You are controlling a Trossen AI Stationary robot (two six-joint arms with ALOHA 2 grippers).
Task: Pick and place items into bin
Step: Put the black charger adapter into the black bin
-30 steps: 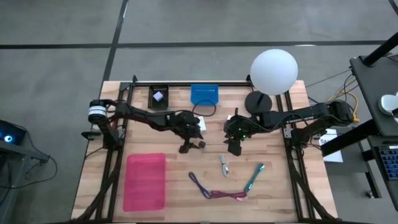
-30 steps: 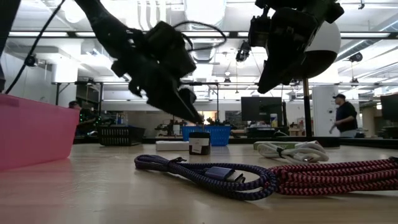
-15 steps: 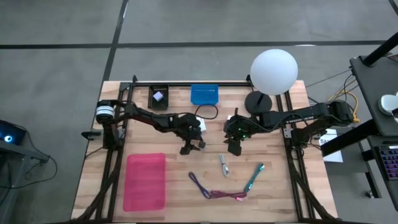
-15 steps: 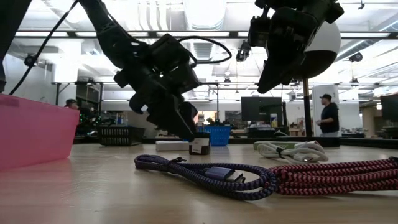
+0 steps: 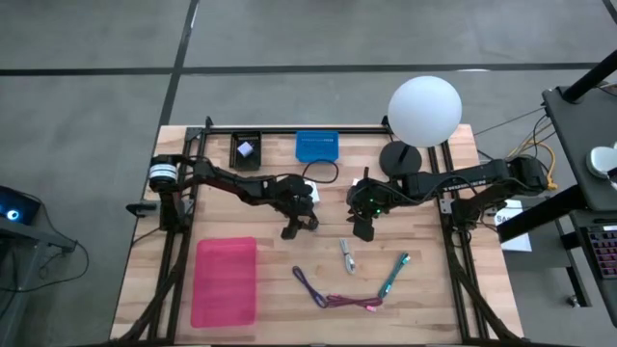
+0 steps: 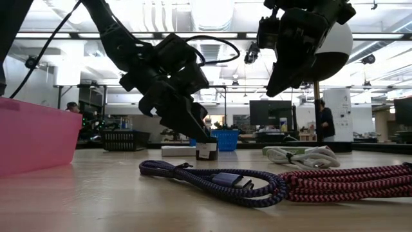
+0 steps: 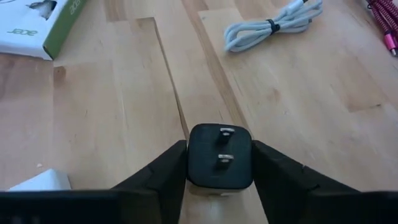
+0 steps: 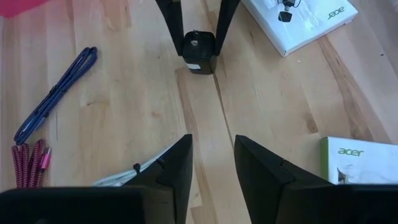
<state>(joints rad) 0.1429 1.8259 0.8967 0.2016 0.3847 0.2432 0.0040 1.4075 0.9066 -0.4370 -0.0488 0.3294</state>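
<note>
A small dark cube with two metal prongs stands on the table near the middle. My left gripper is down at it, one finger on each side; it also shows in the low view and the right wrist view. My right gripper hangs open and empty above the table, to the right of the cube. A white coiled cable, a teal cable and a purple-pink cord lie nearer the front. The pink bin stands front left. My left gripper pinches the dark cube between its two fingers, by two opposite side faces. The fingers slant down from the table's left and far side. The cube stands on the table, its pronged face toward the wrist camera.
Two white boxes lie by the cube, toward the far side. A black tray with a lavender piece, a blue basket and the white globe lamp stand along the far edge. A person walks in the room behind.
My left gripper has come down and a little toward the table's right, onto the dark cube, so that its fingers now stand at the cube's sides. The cube has stayed in place.
</note>
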